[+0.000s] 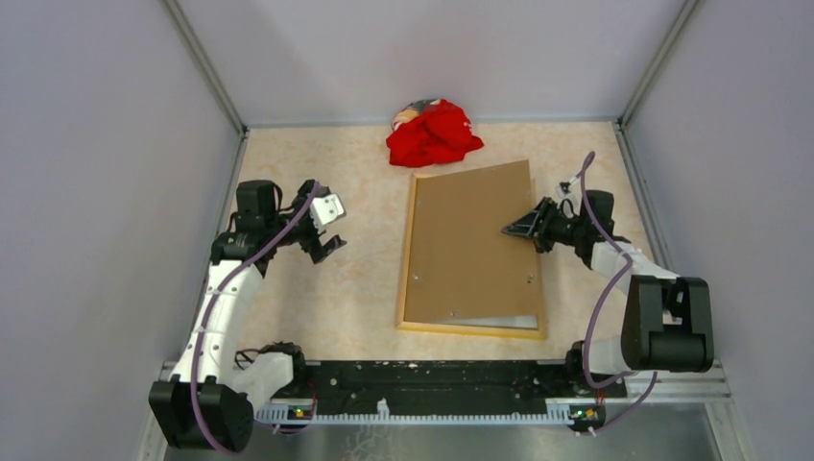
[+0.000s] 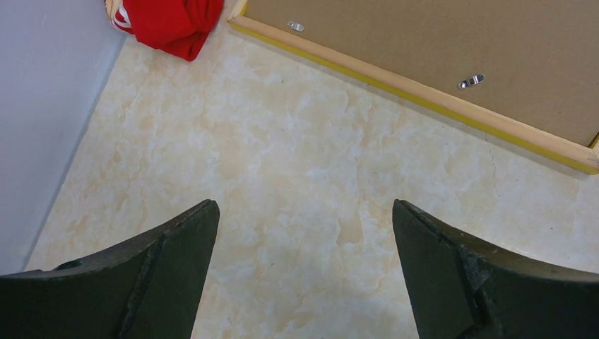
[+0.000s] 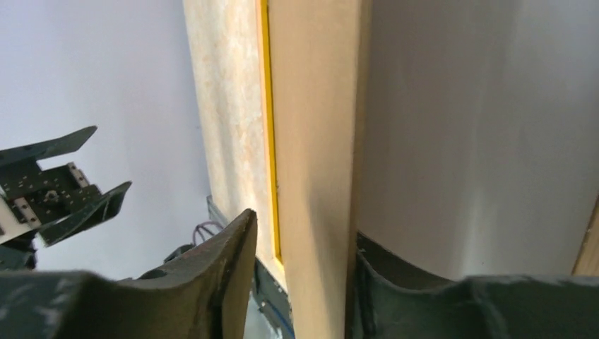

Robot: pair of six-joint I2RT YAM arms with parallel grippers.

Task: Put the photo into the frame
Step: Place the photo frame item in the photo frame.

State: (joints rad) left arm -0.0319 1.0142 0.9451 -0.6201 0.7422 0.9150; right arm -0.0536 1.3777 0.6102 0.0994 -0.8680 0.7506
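I'm seeing right pincer (image 1: pixel 509 230) released astride 3 o'clock edge of brown fibreboard backing panel (image 1: pixel 470 240); yellow wooden frame (image 1: pixel 407 259) lying face-down beneath; photo not showing; left pincer (image 1: pixel 326 248) hovering spread, 9 o'clock; I'm planning level retreat, not dragging panel.

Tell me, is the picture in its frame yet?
Nearly, it seems. The frame lies face down with the brown backing over it; no photo shows, so it is probably underneath. The right gripper straddles the backing's edge, a gap beside one finger. The left gripper hangs open. Still to do, I guess: fastening the clips.
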